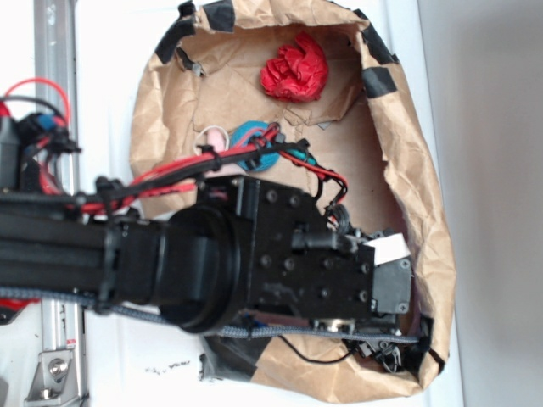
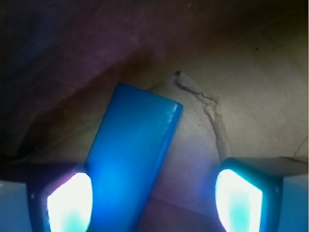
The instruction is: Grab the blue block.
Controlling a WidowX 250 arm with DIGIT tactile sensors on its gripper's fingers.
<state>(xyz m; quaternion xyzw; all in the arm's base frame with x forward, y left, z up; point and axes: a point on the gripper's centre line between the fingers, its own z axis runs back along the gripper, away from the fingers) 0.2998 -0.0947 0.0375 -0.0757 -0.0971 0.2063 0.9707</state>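
Approach looks nearly done: my end effector (image 2: pixel 154 198) hangs wide open, holding nothing, over the blue block (image 2: pixel 133 159), which lies slantwise on brown paper (image 2: pixel 251 96) at lower left, beside one fingertip (image 2: pixel 70 203). Centring, lowering and closing remain.

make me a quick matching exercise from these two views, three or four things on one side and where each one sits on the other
Things:
1. blue block
2. red crumpled wad
3. black tape
4. gripper

Places:
A. far end of the paper-lined bin
B. stuck along the bin's rim
C. between the two glowing fingers, nearer one of them
D. open, low over the bin floor

Pairs: 1-C, 2-A, 3-B, 4-D
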